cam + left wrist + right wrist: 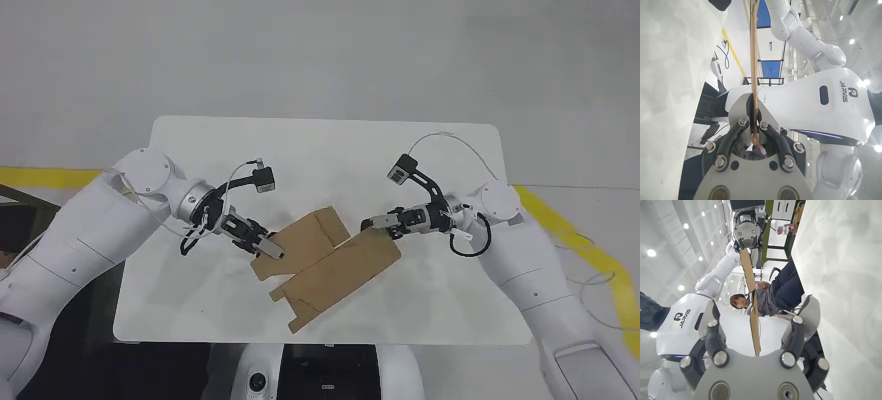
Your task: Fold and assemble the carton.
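Two arms share one flattened carton (335, 258), held over the near middle of the tabletop (300, 150). It is a flat brown blank, with no flap folded yet.

The left arm (150, 185) comes in from the left, and the left jaws are clamped hard on the carton's left end. From the left wrist the carton (753, 56) runs edge-on out of the closed pads. It looks to be lifted clear of the white tabletop beside it.

The right arm (500, 205) comes in from the right. The right jaws are spread wide at the carton's far right corner and grip nothing. From the right wrist the carton's edge (755, 332) lies in the gap between the two fingers, apparently touching neither.

The left grip probably serves as an anchor. A thin sheet lying flat gives fingers nothing to pinch, so raising one end offers the other arm an edge it can straddle. Taking hold at opposite ends would also give the pair leverage to pull or push the pressed layers apart into a box shape.

The next step is likely for the right jaws to close on that corner. The board is thin and could bow or slip if the bite lands too shallow.
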